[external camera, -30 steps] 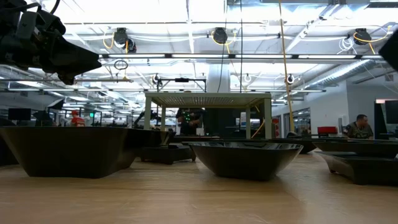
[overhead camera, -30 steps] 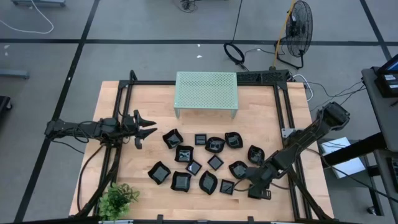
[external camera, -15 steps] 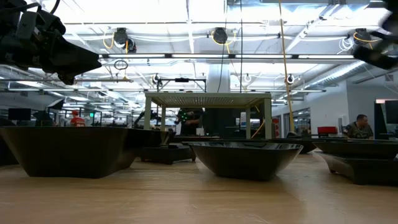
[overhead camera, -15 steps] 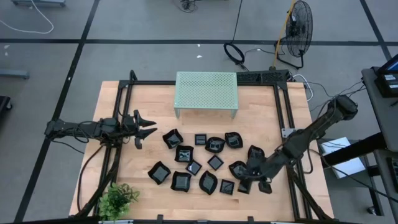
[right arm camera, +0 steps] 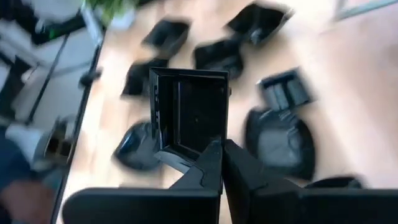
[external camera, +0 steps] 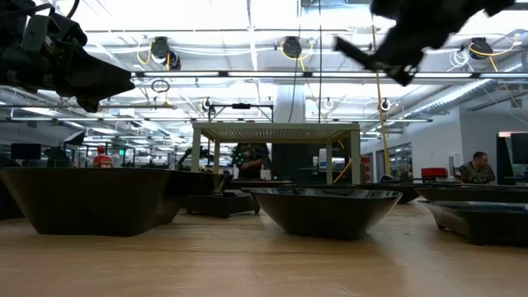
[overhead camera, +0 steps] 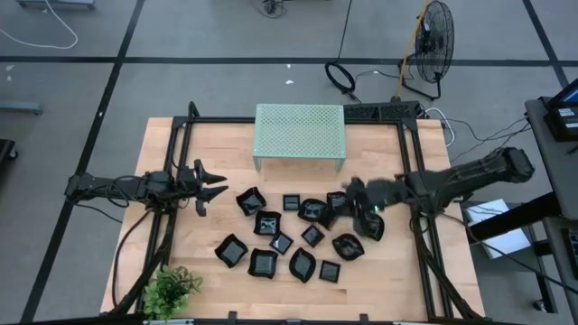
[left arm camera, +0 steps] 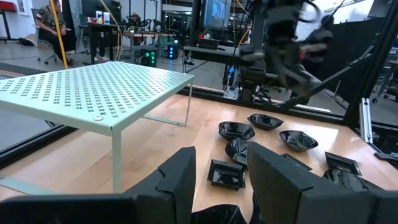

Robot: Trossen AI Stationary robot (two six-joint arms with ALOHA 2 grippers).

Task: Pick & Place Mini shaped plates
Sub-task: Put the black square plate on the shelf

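Several small glossy black plates (overhead camera: pixel 271 244) lie scattered on the wooden table's middle, before the pale green perforated stand (overhead camera: pixel 300 131). My right gripper (overhead camera: pixel 350 197) hangs above the right part of this cluster, shut on a square black plate (right arm camera: pixel 189 112). In the low view this gripper (external camera: pixel 396 49) shows high up. My left gripper (overhead camera: pixel 212 187) waits level over the table's left side, open, with nothing between its fingers (left arm camera: pixel 180 180). My right gripper pinches the square plate by its rim (right arm camera: pixel 202 152) between its two fingers. The fingers come slanting down from the table's right side. The plate is lifted clear of the table and sticks out beyond the fingertips, its hollow side turned toward the wrist.
A small green plant (overhead camera: pixel 172 287) stands at the table's near left corner. A black frame (overhead camera: pixel 411 162) runs along the table's sides. Bare wood lies between the left gripper and the plates and along the near edge.
My right gripper has risen from the table's near right corner and swung toward the far edge and the left, over the plates. It has tipped from pointing steeply down to a shallow slant, and the square plate has come up with it, clear of the table.
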